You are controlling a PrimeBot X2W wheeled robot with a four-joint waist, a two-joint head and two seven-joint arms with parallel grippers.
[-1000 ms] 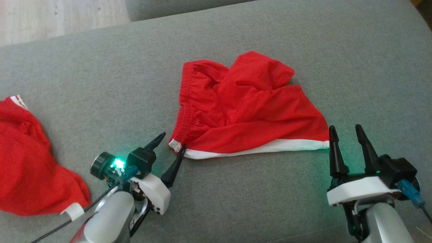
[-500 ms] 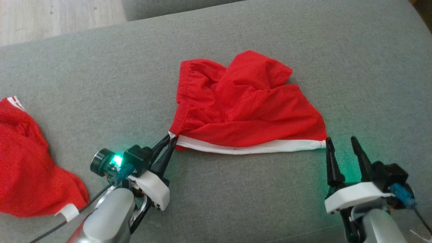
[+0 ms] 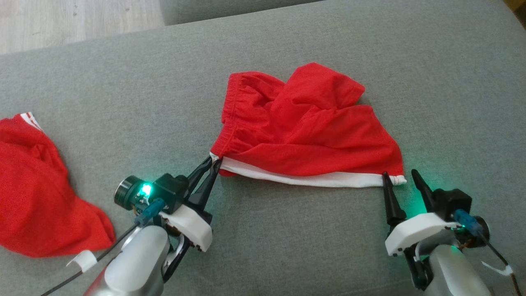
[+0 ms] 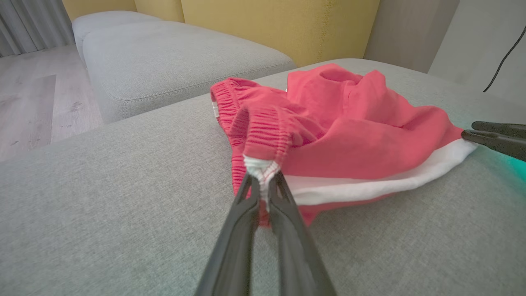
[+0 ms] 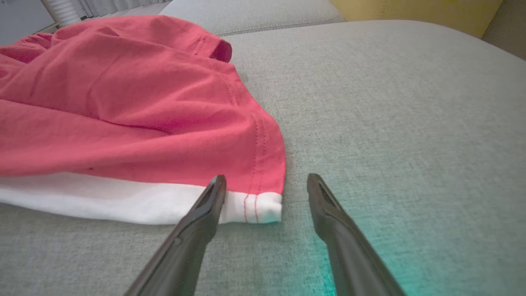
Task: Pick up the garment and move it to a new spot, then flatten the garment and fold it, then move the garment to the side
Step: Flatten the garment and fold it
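Note:
The garment (image 3: 304, 127) is a pair of red shorts with a white side stripe, lying crumpled in the middle of the grey cushion (image 3: 287, 230). My left gripper (image 3: 213, 161) is shut on the garment's near left corner, at the end of the elastic waistband (image 4: 263, 170). That corner is lifted slightly. My right gripper (image 3: 398, 174) stands open at the garment's near right corner (image 5: 263, 205). One finger rests on the white hem and the other lies on bare cushion beside it.
A second red piece of clothing (image 3: 37, 197) with white trim lies at the cushion's left edge. Another grey cushion (image 4: 172, 61) and wooden floor (image 3: 74, 20) lie beyond. A yellow backrest (image 4: 279, 24) stands behind.
My left gripper has shut on the waistband corner and pulled it up. The right gripper moved down and left until its fingers straddle the hem corner.

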